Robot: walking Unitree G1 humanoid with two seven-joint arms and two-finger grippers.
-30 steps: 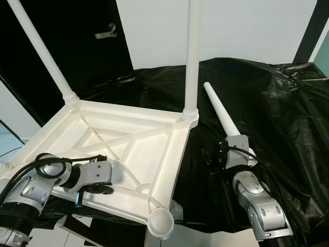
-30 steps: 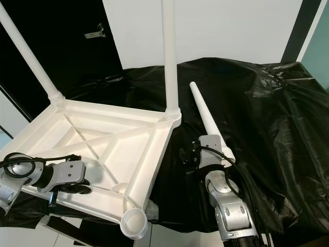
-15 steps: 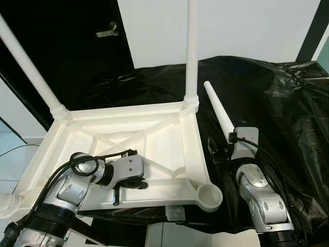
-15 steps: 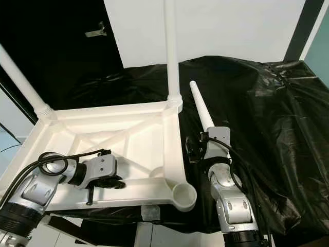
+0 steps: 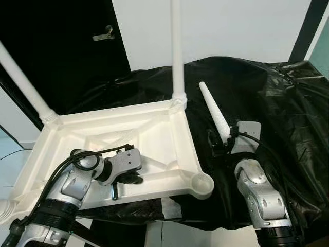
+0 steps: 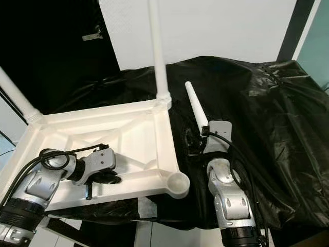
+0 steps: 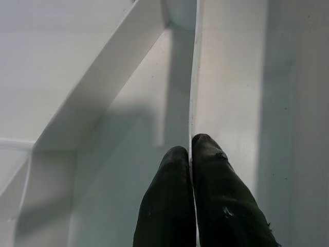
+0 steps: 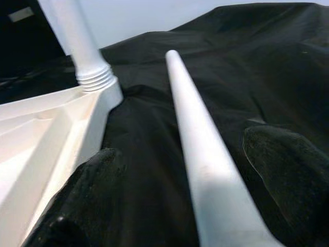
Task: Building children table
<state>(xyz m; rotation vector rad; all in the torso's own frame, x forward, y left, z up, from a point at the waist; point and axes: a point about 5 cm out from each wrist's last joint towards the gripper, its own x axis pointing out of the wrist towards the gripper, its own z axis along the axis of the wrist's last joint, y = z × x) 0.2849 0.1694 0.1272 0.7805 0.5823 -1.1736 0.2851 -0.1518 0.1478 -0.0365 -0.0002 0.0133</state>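
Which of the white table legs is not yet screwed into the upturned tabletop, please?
The loose leg lying tilted on the black sheet, with the right gripper around it. The other legs stand upright in the tabletop's corner sockets.

One upturned tabletop (image 5: 169,135). Four legs: three screwed in upright (image 5: 177,51) (image 5: 23,82), one loose (image 5: 215,116). One empty corner socket (image 5: 201,184). Two grippers (image 7: 191,154) (image 8: 205,170). One black sheet (image 5: 277,103). One door handle (image 5: 104,35).
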